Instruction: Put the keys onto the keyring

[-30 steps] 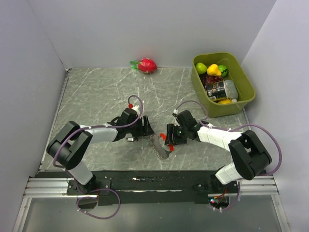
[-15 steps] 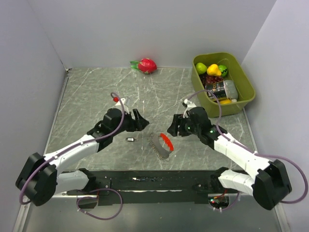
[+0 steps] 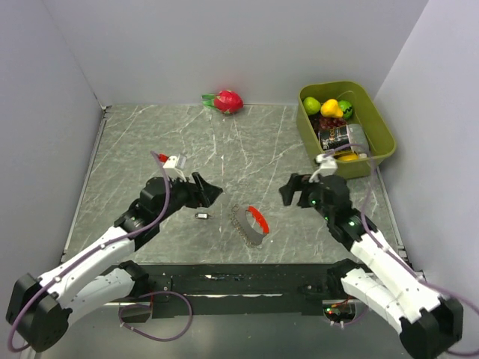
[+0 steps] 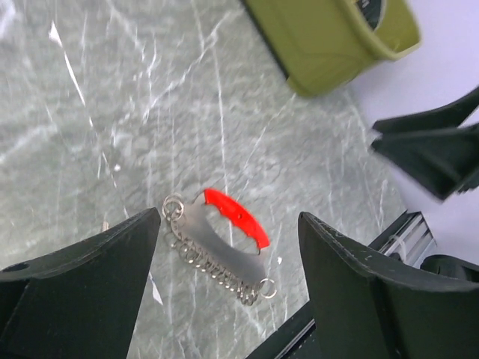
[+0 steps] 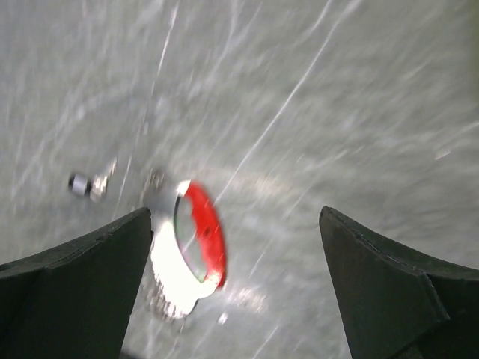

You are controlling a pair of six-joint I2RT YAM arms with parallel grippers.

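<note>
The keyring (image 3: 251, 224) lies flat on the marble table between the arms: a red crescent on a silvery plate edged with small rings. It also shows in the left wrist view (image 4: 221, 235) and, blurred, in the right wrist view (image 5: 191, 250). One small dark key (image 3: 202, 215) lies to its left; it also shows in the right wrist view (image 5: 84, 185). My left gripper (image 3: 207, 189) is open and empty, raised left of the keyring. My right gripper (image 3: 292, 191) is open and empty, raised to the keyring's right.
A green bin (image 3: 376, 120) with fruit and a can stands at the back right; its corner shows in the left wrist view (image 4: 329, 45). A red dragon fruit (image 3: 227, 100) lies at the back wall. A black rail (image 3: 239, 284) runs along the near edge.
Both arms have lifted and drawn back from the keyring, left arm to the left, right arm to the right. The keyring and key have stayed on the table.
</note>
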